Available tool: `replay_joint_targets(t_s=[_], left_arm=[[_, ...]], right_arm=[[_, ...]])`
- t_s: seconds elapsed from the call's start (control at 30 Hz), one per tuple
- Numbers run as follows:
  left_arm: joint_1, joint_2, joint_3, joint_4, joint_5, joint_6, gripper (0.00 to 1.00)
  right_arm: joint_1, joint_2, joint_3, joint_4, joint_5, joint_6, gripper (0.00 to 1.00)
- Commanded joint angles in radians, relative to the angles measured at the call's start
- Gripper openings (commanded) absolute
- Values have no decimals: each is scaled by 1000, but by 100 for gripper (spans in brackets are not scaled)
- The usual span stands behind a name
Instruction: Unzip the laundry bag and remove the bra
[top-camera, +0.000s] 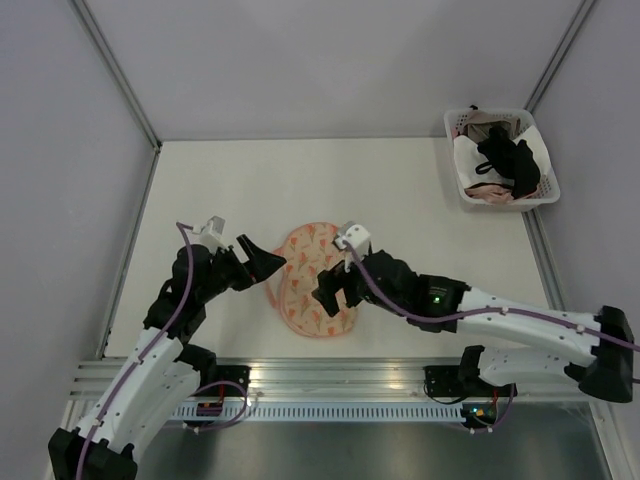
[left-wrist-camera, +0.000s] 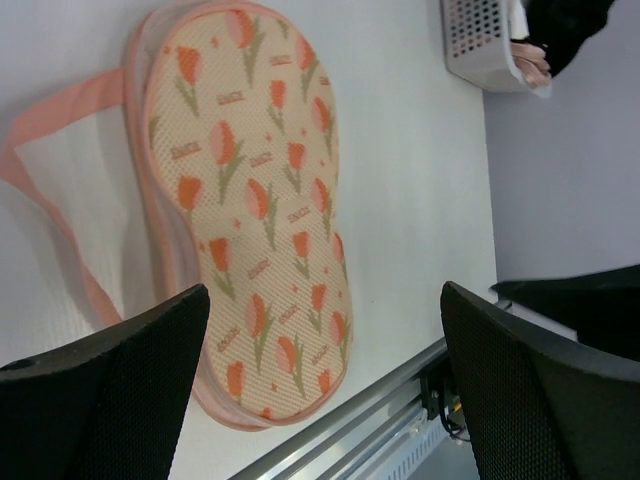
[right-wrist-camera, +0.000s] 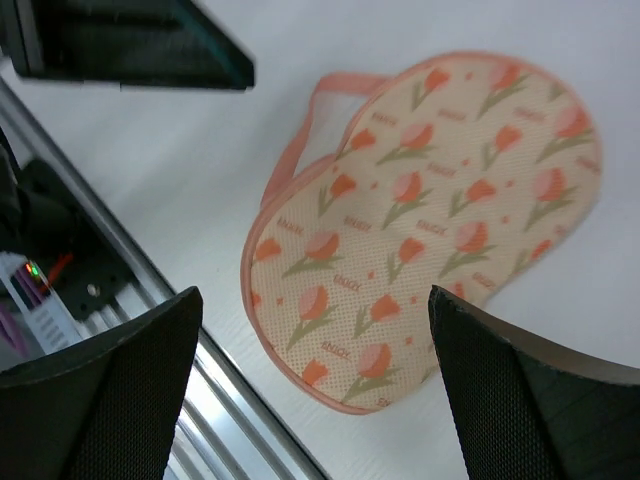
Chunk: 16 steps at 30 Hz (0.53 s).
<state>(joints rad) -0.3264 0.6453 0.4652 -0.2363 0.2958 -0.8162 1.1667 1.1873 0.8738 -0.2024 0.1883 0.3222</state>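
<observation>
The laundry bag (top-camera: 305, 250) lies flat on the white table between the two arms. It is a peanut-shaped cream pouch with a tulip print and pink edging, and it looks closed (left-wrist-camera: 250, 200) (right-wrist-camera: 440, 180). A pink strap loop (left-wrist-camera: 50, 130) trails from its side. My left gripper (top-camera: 268, 262) hovers open just left of the bag, with nothing between its jaws (left-wrist-camera: 325, 300). Over the bag's near end my right gripper (top-camera: 328, 295) also stands open and empty (right-wrist-camera: 315, 300). No bra shows at the bag.
A white slatted basket (top-camera: 545, 195) at the far right corner holds a black garment (top-camera: 512, 160) on top of white and pink ones. I cannot tell whether it is a bra. A metal rail (right-wrist-camera: 250, 420) runs along the table's near edge.
</observation>
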Motion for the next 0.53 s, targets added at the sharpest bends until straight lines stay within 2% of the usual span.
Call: replay_joint_targets(t_s=[0.0,0.2,0.5], left_arm=[[4,-58,73,-3,106,100,100],[3,-147,128,-63,124,175,100],[4,-240,194,-159,172,258,100]], right_arm=[[-2,-192,53,-117,272,115,98],[-2,-467,80,-216,324,141,98],[-2,-589,96,-279,316,129,98]])
